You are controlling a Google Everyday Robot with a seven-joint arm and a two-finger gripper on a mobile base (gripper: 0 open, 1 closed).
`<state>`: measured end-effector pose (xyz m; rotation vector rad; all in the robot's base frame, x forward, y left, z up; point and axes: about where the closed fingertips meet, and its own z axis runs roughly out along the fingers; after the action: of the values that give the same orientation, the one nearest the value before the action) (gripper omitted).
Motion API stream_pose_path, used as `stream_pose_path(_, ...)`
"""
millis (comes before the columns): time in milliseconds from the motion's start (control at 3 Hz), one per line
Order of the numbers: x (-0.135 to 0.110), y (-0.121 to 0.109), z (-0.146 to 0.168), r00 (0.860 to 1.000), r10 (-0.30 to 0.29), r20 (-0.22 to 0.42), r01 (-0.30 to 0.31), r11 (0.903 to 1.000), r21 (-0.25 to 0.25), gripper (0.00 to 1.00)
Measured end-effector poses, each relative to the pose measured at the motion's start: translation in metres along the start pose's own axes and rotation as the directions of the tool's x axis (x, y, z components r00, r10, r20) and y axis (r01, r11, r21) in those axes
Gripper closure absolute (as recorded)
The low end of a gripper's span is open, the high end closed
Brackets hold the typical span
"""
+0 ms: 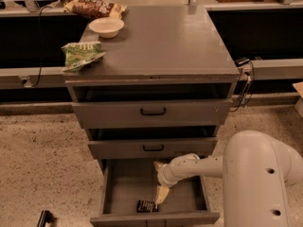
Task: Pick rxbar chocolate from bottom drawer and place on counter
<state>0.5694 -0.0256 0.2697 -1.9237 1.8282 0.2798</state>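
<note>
Desk [161, 46] sits over bottom drawer [125, 188], which is pulled open. Gripper [162, 195] hangs inside the drawer, just right of rxbar chocolate [147, 205] lying flat near the front wall; wide open. Bar probably light, thin, slick-wrapped: pinch across its narrow width.

Could read no text, brand or number anywhere. Saw only pale, illegible marks on the black rxbar [147, 205] in the bottom drawer [128, 183], and blurred, unreadable print on the green bag [80, 55] and the brown bag [94, 7] on the counter [165, 41]. Found the gripper [161, 196], unlabelled, down inside that drawer, just right of the rxbar.
</note>
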Motion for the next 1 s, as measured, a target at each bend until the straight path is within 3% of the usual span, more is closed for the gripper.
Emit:
stream_pose_path(333, 0.017, 0.007, 0.031, 0.999, 0.033, 0.0, -0.033, 0.9992, -0.022, 0.0)
stream_pose_path(667, 0.033, 0.012, 0.057, 0.997, 0.071, 0.013, -0.07, 0.9972, -0.024, 0.18)
stream_pose_path(1000, 0.043, 0.014, 0.075, 0.996, 0.091, 0.015, -0.09, 0.9957, -0.022, 0.29)
